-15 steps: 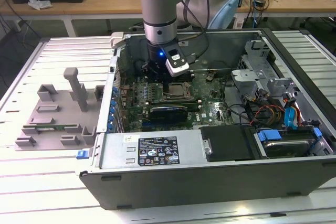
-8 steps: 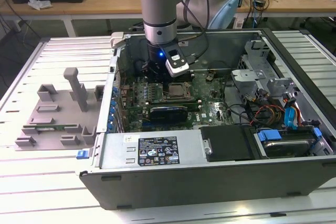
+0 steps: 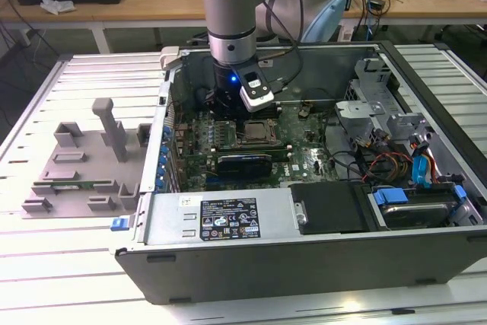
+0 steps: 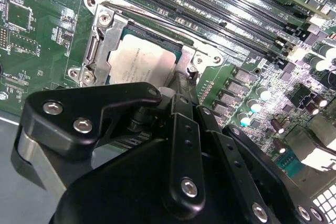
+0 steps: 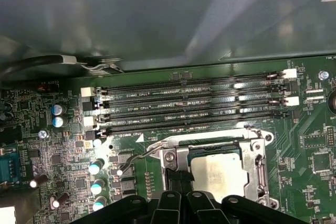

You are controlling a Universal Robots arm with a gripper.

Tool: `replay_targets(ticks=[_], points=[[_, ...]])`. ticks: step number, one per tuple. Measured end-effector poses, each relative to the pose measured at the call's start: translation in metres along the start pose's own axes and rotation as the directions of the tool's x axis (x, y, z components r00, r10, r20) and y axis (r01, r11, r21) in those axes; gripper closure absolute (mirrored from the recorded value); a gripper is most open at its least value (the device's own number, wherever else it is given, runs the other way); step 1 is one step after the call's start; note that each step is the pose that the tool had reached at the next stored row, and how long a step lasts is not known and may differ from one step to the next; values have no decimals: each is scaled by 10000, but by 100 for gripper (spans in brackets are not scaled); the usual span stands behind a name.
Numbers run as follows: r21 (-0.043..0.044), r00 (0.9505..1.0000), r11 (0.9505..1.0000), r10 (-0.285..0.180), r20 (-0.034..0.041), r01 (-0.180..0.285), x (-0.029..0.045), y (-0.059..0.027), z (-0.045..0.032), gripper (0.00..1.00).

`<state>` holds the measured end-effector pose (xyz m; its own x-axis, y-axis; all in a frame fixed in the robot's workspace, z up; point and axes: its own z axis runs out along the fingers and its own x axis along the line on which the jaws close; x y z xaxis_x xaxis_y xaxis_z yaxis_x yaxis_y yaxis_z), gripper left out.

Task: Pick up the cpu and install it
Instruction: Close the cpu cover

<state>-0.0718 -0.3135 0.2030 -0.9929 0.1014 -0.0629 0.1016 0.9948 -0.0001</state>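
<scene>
- cpu (image 4: 140, 62): flat square chip with a dull silver-grey metal top and faint print too small to read. It lies flat inside the socket on the board.
- socket frame (image 5: 258, 153): bright steel, screwed at its corners, set around the cpu.
- board (image 5: 310, 145): green, carrying long black memory slots (image 5: 194, 106).
- gripper (image 4: 179, 83): black bolted links, with its tip at one edge of the cpu. It is closed, and whether it touches cannot be told.
- case (image 3: 304, 264): grey sheet metal, with a white printed label (image 3: 228, 220).
</scene>
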Motion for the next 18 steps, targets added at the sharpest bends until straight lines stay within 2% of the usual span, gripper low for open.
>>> replay_targets(ticks=[6, 8, 11, 14, 16, 18], points=[[-4, 10000, 10000, 1, 2, -1, -1, 1, -11, 89], [-5, 10000, 10000, 0, 2, 0, -4, 1, -51, 89], [0, 10000, 10000, 0, 0, 0, -12, 0, -186, 89], [0, 10000, 10000, -2, 0, 2, -14, 0, -194, 89], [2, 10000, 10000, -1, -1, 1, -38, 2, -193, 89], [0, 10000, 10000, -1, -1, 1, -123, 11, -187, 89]])
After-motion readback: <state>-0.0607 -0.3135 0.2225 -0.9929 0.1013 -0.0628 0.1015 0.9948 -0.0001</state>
